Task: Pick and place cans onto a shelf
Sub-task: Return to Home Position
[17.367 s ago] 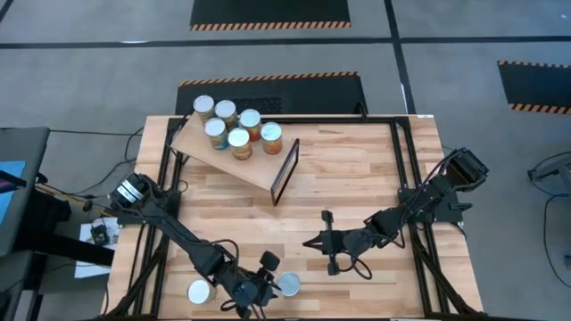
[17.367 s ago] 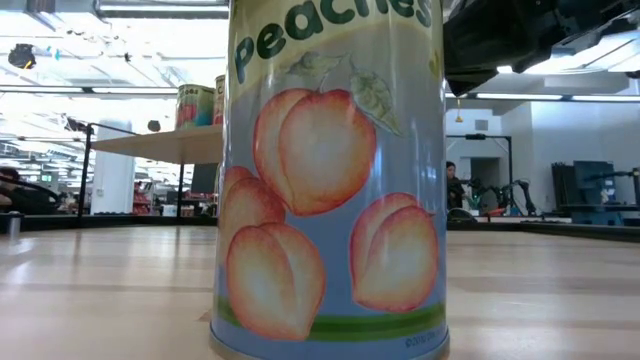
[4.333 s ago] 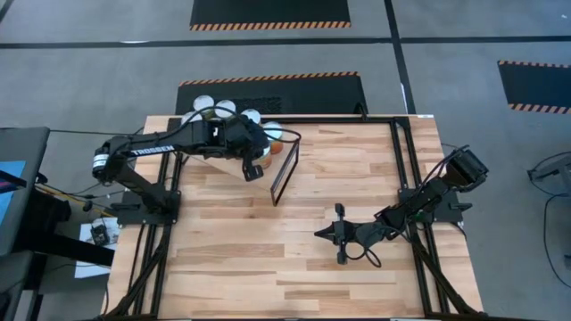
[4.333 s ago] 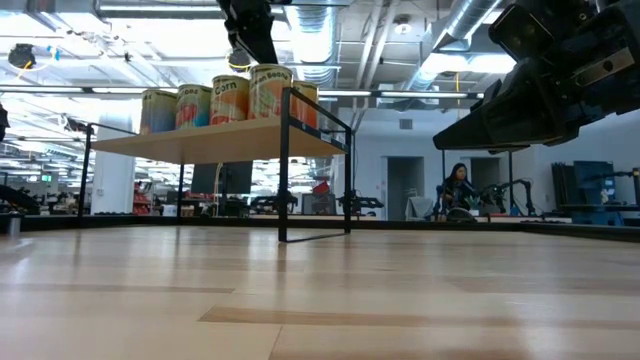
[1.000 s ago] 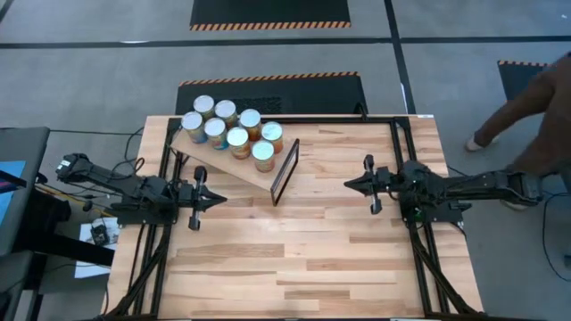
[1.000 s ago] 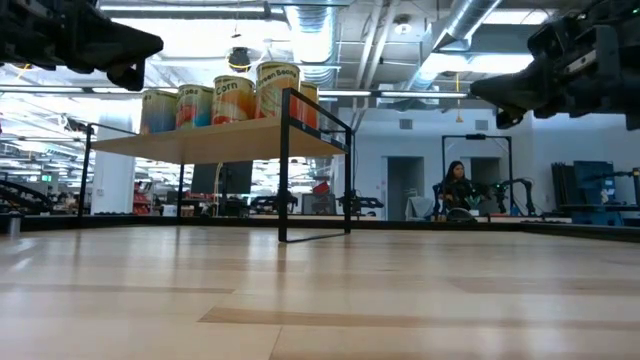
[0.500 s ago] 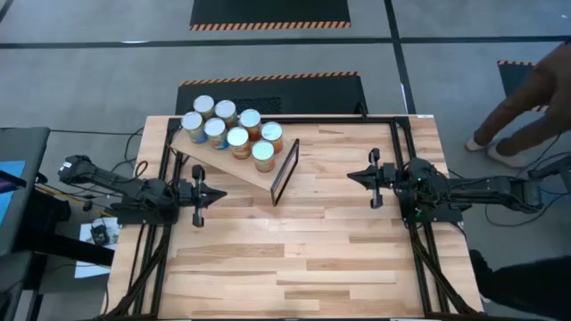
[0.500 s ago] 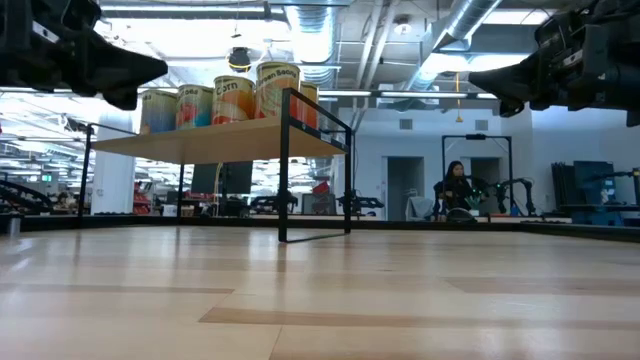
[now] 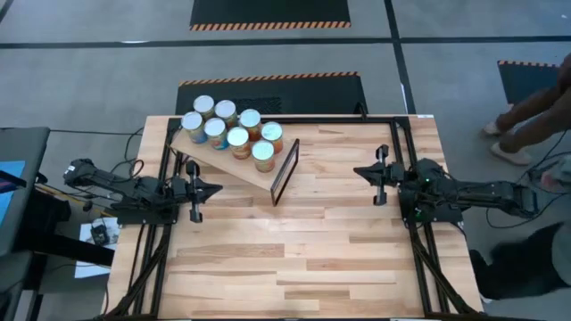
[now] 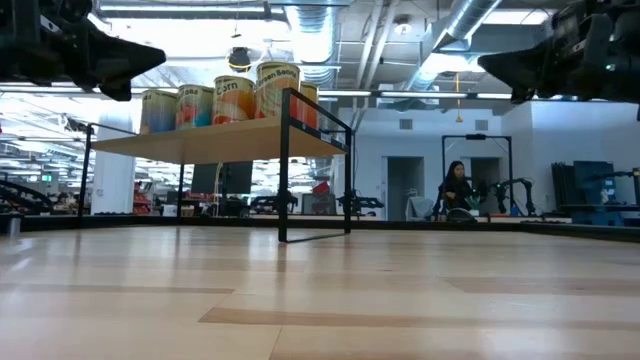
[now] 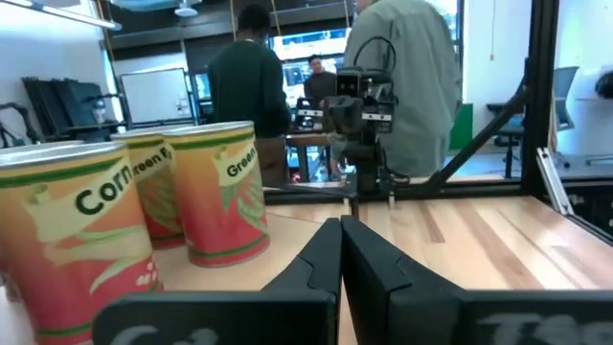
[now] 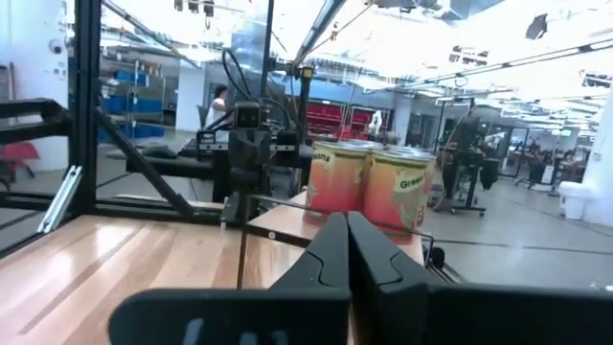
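All eight cans [image 9: 230, 129] stand clustered on the slanted shelf [image 9: 234, 162]. The left tool [image 9: 214, 188], pressed together and empty, hovers just beside the shelf. The right tool [image 9: 359, 170], likewise closed and empty, hangs well beyond its black-framed end.

Shiny-lidded cans [image 9: 237, 136], matt plywood shelf [image 9: 228, 164]

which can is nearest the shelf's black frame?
The silver-lidded tin ending the front row, next to the thin black frame of the plywood shelf; the other seven stand farther off.
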`<action>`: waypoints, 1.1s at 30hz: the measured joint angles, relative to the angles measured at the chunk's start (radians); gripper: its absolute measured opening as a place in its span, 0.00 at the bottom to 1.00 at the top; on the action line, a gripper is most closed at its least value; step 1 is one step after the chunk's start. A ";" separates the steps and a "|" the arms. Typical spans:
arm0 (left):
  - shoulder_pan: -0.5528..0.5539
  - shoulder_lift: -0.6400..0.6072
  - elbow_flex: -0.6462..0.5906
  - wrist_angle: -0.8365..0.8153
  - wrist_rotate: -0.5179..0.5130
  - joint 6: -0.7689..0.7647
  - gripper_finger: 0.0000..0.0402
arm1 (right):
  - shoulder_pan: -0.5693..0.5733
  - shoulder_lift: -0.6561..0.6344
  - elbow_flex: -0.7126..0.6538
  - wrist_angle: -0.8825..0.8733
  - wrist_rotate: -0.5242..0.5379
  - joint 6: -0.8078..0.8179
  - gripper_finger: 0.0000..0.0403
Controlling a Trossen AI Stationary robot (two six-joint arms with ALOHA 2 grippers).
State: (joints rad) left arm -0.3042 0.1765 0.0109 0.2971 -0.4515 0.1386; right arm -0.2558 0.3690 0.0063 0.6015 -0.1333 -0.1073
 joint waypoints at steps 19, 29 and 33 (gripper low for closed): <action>0.000 -0.164 -0.003 -0.172 -0.080 0.012 0.00 | 0.006 -0.366 0.002 -0.547 0.137 0.105 0.01; 0.000 -0.164 -0.003 -0.210 -0.079 -0.042 0.00 | 0.005 -0.327 0.002 -0.586 0.140 0.110 0.07; 0.000 -0.163 -0.003 -0.206 -0.078 -0.028 0.00 | 0.004 -0.314 0.002 -0.589 0.140 0.109 0.09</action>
State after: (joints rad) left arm -0.3042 0.0132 0.0074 0.0910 -0.5300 0.1107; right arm -0.2516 0.0548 0.0078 0.0124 0.0070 0.0021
